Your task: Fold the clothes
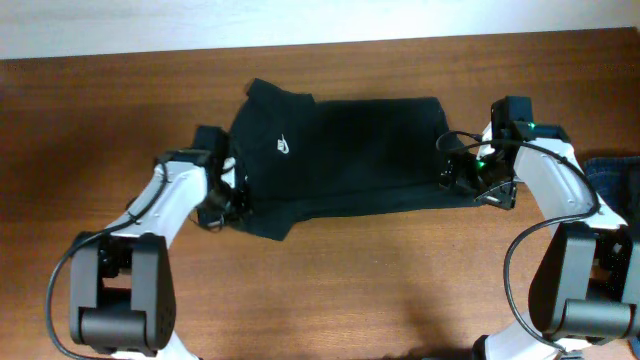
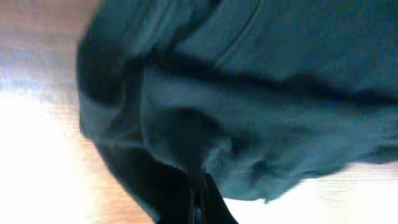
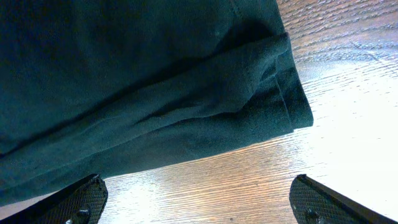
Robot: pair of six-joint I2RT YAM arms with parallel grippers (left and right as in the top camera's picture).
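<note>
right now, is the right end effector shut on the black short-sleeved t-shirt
No, the right end effector stands wide open, with only bare brown wooden table between its fingers.

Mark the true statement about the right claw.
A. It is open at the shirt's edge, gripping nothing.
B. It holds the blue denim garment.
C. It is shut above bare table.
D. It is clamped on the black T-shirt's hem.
A: the right wrist view shows the right claw standing wide open, with only table in its gap and the black T-shirt lying just beyond, ungripped.
</note>
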